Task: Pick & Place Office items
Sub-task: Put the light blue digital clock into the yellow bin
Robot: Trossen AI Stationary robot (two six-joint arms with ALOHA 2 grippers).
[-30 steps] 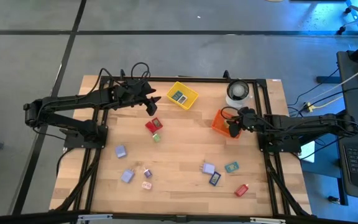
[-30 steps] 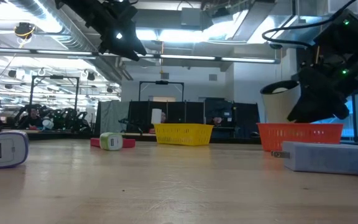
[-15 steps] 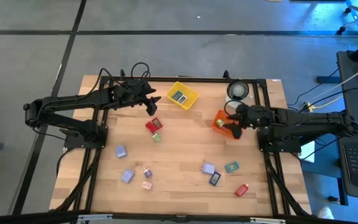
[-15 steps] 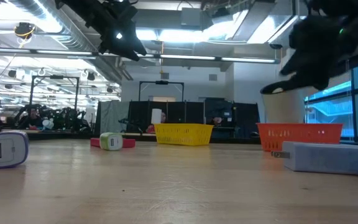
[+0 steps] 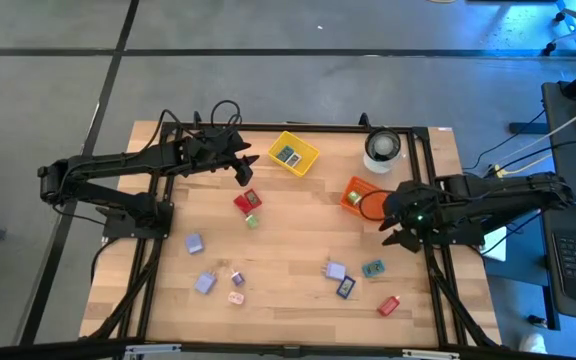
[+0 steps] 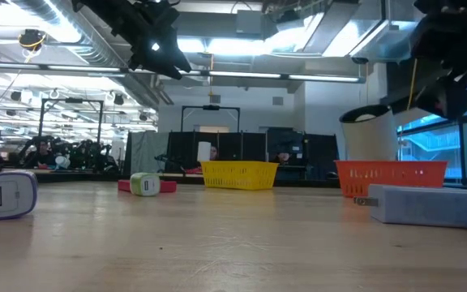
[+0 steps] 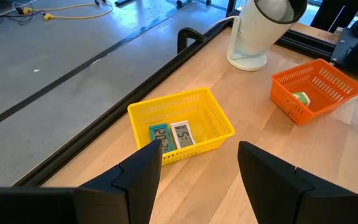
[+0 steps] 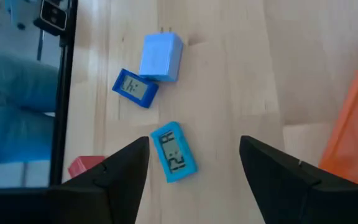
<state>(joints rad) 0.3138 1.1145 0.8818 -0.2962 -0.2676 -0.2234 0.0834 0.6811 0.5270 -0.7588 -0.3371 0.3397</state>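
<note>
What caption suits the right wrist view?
Open right gripper above a teal clock, dark blue clock and lavender charger.

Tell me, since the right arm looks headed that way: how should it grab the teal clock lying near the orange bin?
The teal clock lies flat, screen up, apart from the dark blue clock and lavender charger. Probably best to come straight down and pinch across its two long sides, the narrower span. The open right gripper would likely need to turn to suit its slant.
</note>
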